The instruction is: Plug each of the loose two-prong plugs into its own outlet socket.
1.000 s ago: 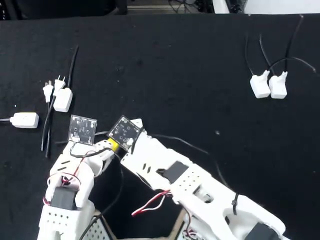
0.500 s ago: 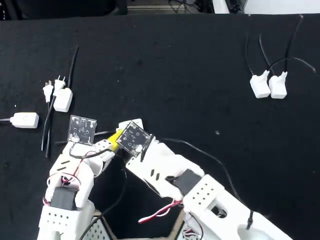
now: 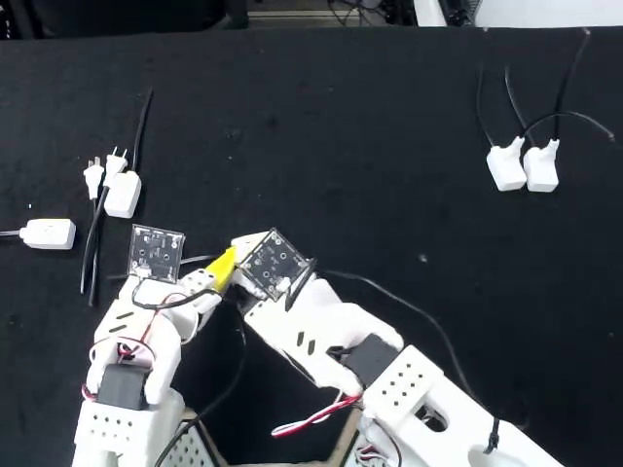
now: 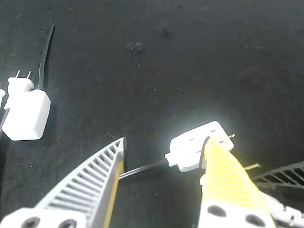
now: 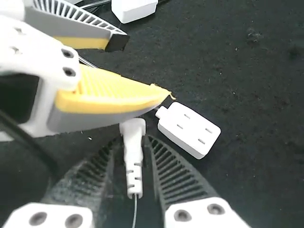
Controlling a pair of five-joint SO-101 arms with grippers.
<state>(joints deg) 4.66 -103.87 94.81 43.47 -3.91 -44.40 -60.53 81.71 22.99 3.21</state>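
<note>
A white outlet socket [image 5: 189, 129] lies flat on the black table, with two pairs of slots facing up. My right gripper [image 5: 133, 138] is shut on a white two-prong plug [image 5: 132, 152], whose head points toward the socket's near end, a short gap away. My left gripper [image 4: 164, 142] stands open over the same socket [image 4: 197, 145], its yellow finger [image 4: 222, 173] on the socket's edge. That yellow finger [image 5: 107, 97] crosses just above the held plug. In the high view the socket [image 3: 249, 242] peeks out between the two wrists.
Two loose plugs [image 3: 102, 170], a white adapter [image 3: 123, 195] and another white socket [image 3: 47, 233] lie at the left with black cables. Two white sockets [image 3: 524, 166] with cables and plugs already in them sit far right. The middle and back of the table [image 3: 331, 126] are open cloth.
My right wrist has shifted a little to the right and turned, carrying the plug along. The left arm has barely moved.
</note>
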